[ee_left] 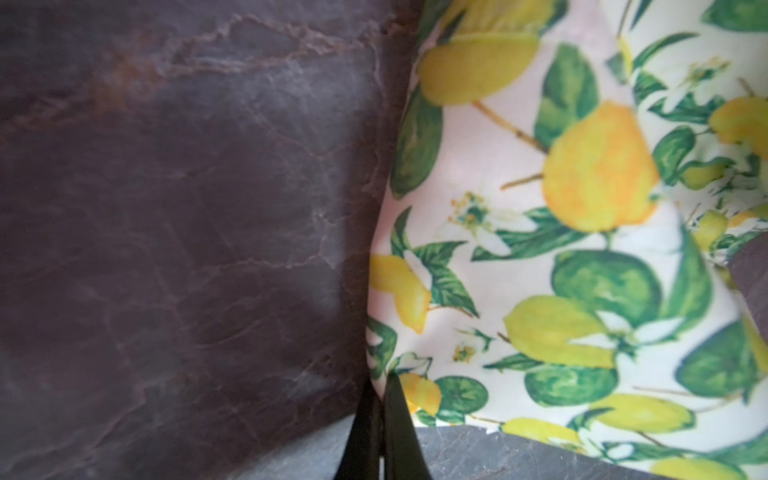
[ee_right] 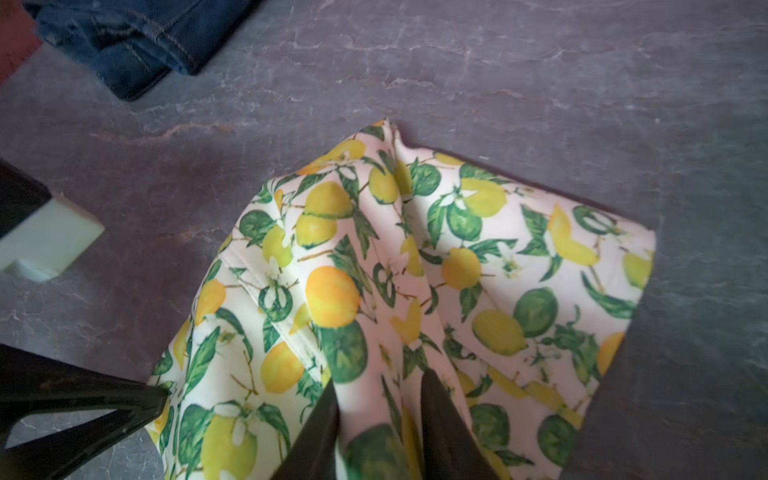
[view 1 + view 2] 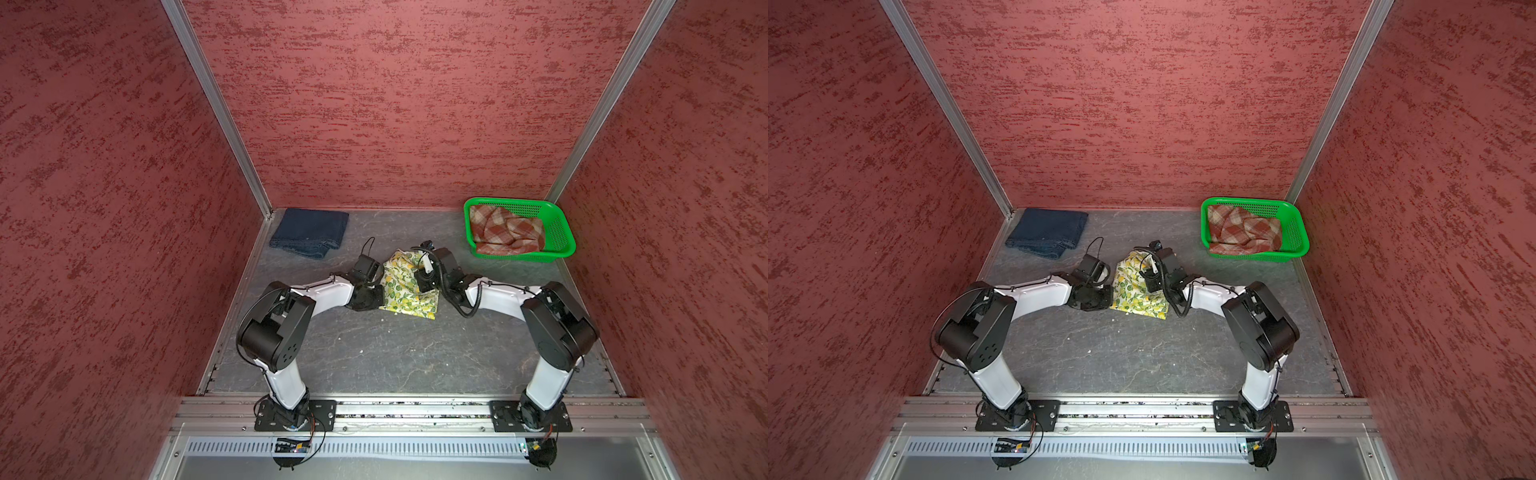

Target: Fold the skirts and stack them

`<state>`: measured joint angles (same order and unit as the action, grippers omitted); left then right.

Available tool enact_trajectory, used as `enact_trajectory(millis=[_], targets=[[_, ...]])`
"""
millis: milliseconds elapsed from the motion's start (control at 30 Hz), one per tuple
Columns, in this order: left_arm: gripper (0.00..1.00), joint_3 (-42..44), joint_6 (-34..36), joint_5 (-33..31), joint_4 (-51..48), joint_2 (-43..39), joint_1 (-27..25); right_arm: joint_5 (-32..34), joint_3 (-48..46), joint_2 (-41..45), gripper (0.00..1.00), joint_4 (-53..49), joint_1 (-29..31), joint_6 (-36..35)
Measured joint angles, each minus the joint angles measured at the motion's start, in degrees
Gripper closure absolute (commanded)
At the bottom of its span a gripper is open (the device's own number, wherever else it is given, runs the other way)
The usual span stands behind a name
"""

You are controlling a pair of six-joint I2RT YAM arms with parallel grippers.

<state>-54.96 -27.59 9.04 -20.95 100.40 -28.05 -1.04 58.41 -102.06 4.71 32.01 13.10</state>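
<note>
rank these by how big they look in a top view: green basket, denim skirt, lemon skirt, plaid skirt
1. green basket
2. denim skirt and plaid skirt, about alike
3. lemon skirt, bunched up and partly hidden, so less sure

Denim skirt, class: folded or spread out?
Folded: the denim skirt lies as a compact rectangle with stacked layers at its near edge.

Skirt (image 3: 505, 232) in basket (image 3: 560, 232), far right

Probably lab booth, red walls (image 3: 374, 104), aluminium frame (image 3: 219, 104)
</note>
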Motion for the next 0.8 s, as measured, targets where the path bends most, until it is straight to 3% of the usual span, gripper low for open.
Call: enact_trajectory(millis=[133,200,400,467,533,567,700,800], targets=[[1.00,-0.1,0.1,0.0,0.0,0.1,0.0,-4.3,0.1,0.7,0.32,0.2,-5.9,2.6],[1.00,-0.2,0.3,0.0,0.0,0.1,0.1,-5.0,0.2,0.7,0.24,-0.3,-8.3,3.5],[0.97,-0.8,0.4,0.0,-0.9,0.3,0.1,-3.0,3.4,0.8,0.22,-2.5,-11.3,3.5],[0.82,-1.1,0.6,-0.1,-1.4,0.4,0.1,-3.1,3.5,1.8,0.23,-2.9,-11.1,3.4],[0.54,-1.4,1.0,-0.2,-1.8,0.1,0.0,-3.5,3.4,3.3,0.24,-3.3,-10.7,3.3],[0.46,-1.4,0.8,-0.2,-1.9,-0.4,0.0,-3.7,3.2,4.1,0.24,-3.3,-10.5,3.4],[0.32,-0.9,1.3,-2.1,-4.8,-3.6,-0.4,-3.8,1.4,8.0,0.24,-3.2,-9.4,3.2],[0.28,-0.5,1.9,-4.1,-6.1,-8.5,-1.1,-3.8,-0.5,9.8,0.24,-3.1,-8.4,2.8]])
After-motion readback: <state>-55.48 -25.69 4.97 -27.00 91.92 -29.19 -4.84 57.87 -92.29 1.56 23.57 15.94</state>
